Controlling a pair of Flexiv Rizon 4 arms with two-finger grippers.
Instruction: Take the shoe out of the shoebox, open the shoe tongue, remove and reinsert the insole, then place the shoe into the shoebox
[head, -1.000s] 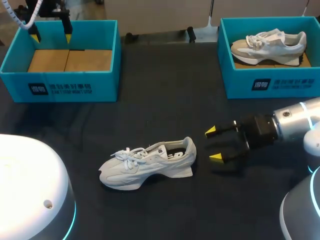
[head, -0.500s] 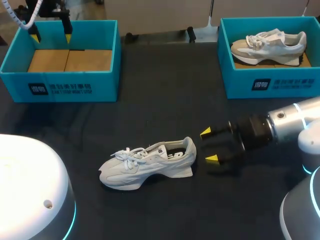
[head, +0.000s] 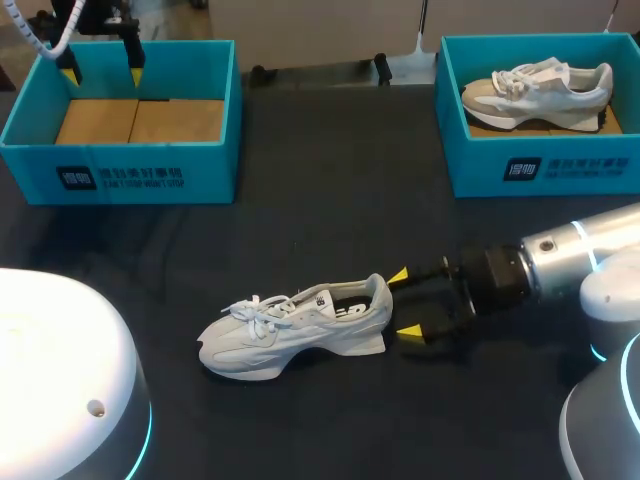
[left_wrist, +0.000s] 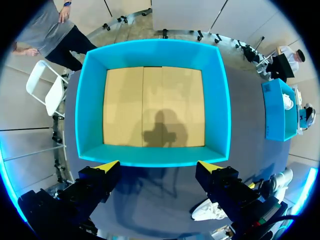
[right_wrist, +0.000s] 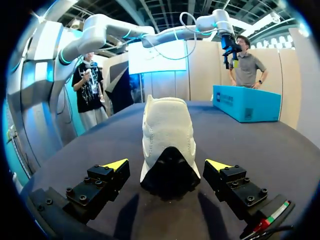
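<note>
**Right gripper open at the heel of the shoe**

The shoe (head: 295, 330) stands upright on its sole on the dark table (head: 330, 190), near the front middle. Its toe points to the robot's left and its heel to the right. It is outside both boxes.

The right arm (head: 570, 255) comes in low from the right side, lying nearly level over the table and pointing at the heel. The right gripper (head: 403, 302) is spread wide with nothing in its grasp. In the head view its yellow tips sit just beside the heel, one toward the back of the table and one toward the front. In the right wrist view the heel lies between the two fingers, with a gap showing on each side.

The left gripper (head: 102, 72) hangs at the far left over the left shoebox (head: 120, 180), fingers pointing down. It is also wide open and holds nothing. The left wrist view shows only the bare cardboard floor of that box under it.

The right shoebox (head: 540, 170) at the far right holds a second shoe (head: 535, 90).
</note>
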